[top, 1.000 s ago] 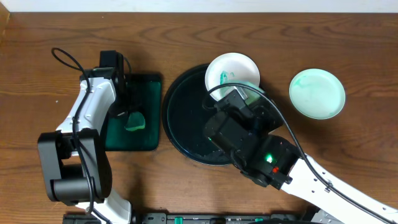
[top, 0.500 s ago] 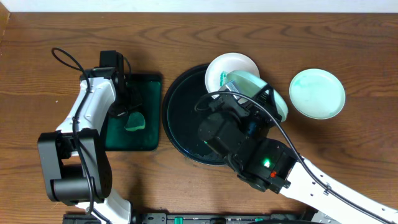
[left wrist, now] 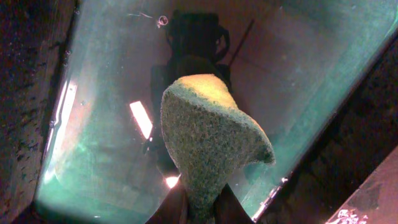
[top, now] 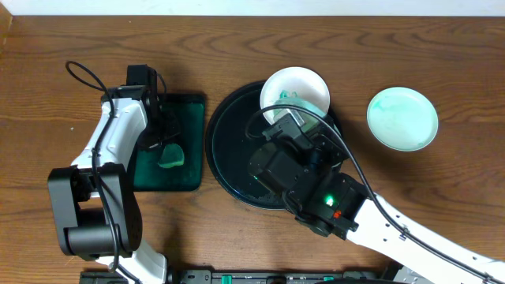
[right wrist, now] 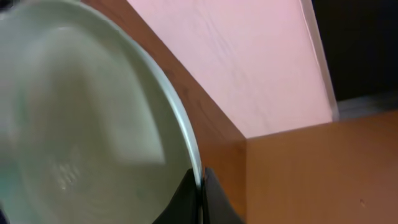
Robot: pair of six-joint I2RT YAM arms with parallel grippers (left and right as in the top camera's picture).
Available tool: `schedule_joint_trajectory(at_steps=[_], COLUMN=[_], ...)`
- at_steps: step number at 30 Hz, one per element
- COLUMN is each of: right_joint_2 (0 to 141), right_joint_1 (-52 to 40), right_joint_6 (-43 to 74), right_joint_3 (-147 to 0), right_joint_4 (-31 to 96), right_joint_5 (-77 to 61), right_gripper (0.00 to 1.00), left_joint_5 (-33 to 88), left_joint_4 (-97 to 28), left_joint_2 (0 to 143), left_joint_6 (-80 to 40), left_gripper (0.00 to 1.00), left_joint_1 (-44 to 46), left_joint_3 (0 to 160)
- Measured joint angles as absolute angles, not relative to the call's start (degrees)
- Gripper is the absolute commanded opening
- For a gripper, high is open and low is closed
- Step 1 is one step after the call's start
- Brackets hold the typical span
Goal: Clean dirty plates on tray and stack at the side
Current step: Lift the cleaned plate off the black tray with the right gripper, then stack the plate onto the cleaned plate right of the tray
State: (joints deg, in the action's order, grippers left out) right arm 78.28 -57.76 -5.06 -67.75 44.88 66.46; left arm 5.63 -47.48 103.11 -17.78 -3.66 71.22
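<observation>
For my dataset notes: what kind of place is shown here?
Probably a lab workbench staged for dishwashing practice: two robot arms, a teal-smeared plate, a sponge.

Both arms are built alike: white shell links joined by black round joints. The left arm (top: 110, 150) has a bulky black elbow joint and a thin black cable (top: 83, 75) looped near its far end. The right arm (top: 394, 233) has a boxy black housing (top: 296, 170) with a green light (top: 328, 200), a red light (top: 338, 213) and a black cable (top: 359, 162). The left gripper (left wrist: 198, 208) and right gripper (right wrist: 200, 193) have dark fingers.
</observation>
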Motion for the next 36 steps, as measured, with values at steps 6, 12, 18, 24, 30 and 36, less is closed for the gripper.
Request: schedule_joint_trajectory(at_steps=[6, 12, 18, 24, 30, 36], right_joint_2=[77.58, 76.79, 77.08, 80.03, 80.88, 81.56], right_joint_1=[-57.49, -53.17, -44.21, -35.59, -20.51, -3.60], right_joint_6=[-0.58, 8.10, 25.43, 35.53, 38.24, 38.59], right_joint_3=[-69.08, -70.46, -70.41, -69.91, -69.52, -69.52], right_joint_4=[47.64, 49.67, 50.81, 50.89, 51.20, 51.40], right_joint_5=[63.20, 48.90, 29.06, 21.65, 17.47, 13.45], right_gripper=[0.01, 0.01, 0.01, 0.01, 0.01, 0.01], left_joint_5=[5.63, 5.63, 5.63, 5.63, 5.63, 5.63], left_joint_4=[-47.48, -47.40, -47.51, -47.59, -47.62, -47.64], left_joint_2=[103.11, 103.11, 103.11, 103.11, 103.11, 103.11], left_joint_6=[-17.80, -17.80, -17.80, -17.80, -17.80, -17.80], left_gripper=[0.07, 0.08, 0.07, 0.08, 0.07, 0.08], left_joint_1=[-3.66, -3.66, -3.66, -3.66, -3.66, -3.66], left_joint_3=[71.22, 71.22, 71.22, 71.22, 71.22, 71.22])
